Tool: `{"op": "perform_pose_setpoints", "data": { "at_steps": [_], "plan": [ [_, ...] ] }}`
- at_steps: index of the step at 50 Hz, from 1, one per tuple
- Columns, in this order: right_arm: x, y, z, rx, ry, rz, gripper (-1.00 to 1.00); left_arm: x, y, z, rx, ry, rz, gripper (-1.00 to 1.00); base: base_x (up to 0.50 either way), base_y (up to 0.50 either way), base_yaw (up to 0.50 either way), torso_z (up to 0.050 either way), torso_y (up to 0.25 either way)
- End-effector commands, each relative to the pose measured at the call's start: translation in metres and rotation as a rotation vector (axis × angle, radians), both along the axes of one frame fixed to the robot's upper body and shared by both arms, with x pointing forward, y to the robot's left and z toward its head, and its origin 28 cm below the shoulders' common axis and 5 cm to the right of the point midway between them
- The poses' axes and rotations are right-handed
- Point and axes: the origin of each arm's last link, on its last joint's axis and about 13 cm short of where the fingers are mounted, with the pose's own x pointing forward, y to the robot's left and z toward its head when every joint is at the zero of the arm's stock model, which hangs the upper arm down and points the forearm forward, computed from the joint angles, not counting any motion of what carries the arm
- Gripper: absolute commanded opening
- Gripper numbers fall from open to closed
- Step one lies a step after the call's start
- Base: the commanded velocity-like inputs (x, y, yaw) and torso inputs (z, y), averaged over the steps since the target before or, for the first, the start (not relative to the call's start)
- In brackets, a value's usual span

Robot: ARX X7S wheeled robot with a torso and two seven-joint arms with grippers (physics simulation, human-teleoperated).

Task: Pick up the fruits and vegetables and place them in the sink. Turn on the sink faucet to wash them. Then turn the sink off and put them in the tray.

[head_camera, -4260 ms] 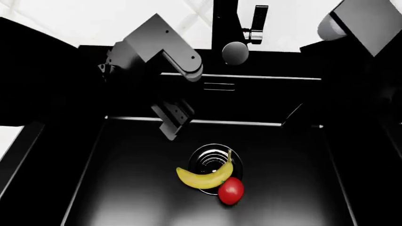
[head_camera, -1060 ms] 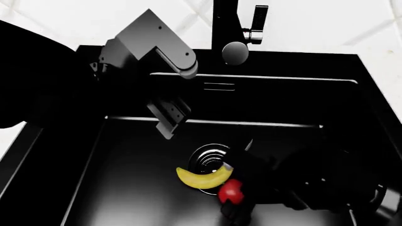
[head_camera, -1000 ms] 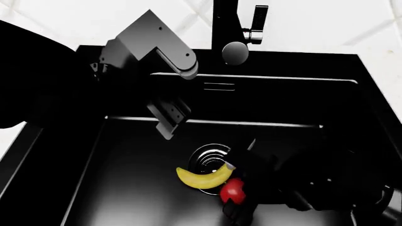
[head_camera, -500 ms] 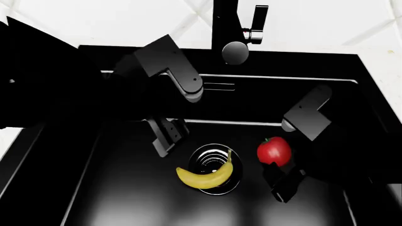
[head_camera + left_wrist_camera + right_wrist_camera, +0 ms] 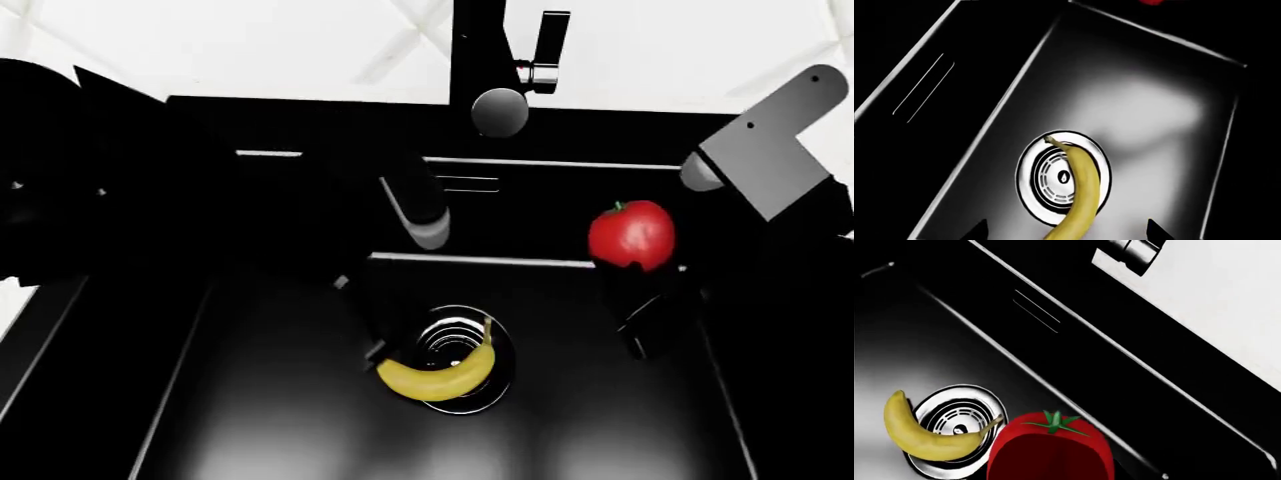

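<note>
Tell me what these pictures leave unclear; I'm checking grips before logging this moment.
- Right gripper: black against the black sink in the head view; its jaws on the tomato are unreadable.
- Left gripper: same darkness, above the banana; open or shut unclear.
- Tomato, right wrist view: bottom cut off by the edge.
- Tray: in no view.

counter [image 5: 240, 50]: white, behind basin | faint diagonal seams across its surface

One banana [image 5: 438, 375], one tomato [image 5: 631, 234] — two pieces of produce. One sink [image 5: 267, 400], with one drain [image 5: 461, 340] and one overflow slot [image 5: 466, 183]. One faucet [image 5: 483, 60] — a single lever [image 5: 550, 45]. Two arms in head view.
</note>
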Motion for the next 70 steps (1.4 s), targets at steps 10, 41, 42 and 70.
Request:
{"op": "perform_pose_setpoints", "data": {
  "at_steps": [10,41,42,70],
  "plan": [
    [-0.009,0.002,0.032,0.000,-0.130,-0.003,-1.00,0.016,-0.016,-0.027,0.027,0.071,-0.049,1.00,0.00,0.00,0.00,0.000,0.000],
    [-0.012,0.003,0.064,0.033,-0.269,-0.036,-1.00,0.045,-0.043,-0.081,0.155,0.152,-0.027,1.00,0.00,0.00,0.00,0.000,0.000],
    [-0.013,0.003,0.064,0.034,-0.271,-0.035,-1.00,0.047,-0.044,-0.082,0.162,0.150,-0.028,1.00,0.00,0.00,0.00,0.000,0.000],
    [-0.012,0.002,0.066,0.033,-0.278,-0.036,-1.00,0.075,-0.073,-0.122,0.285,0.202,-0.053,1.00,0.00,0.00,0.00,0.000,0.001]
  ]
}}
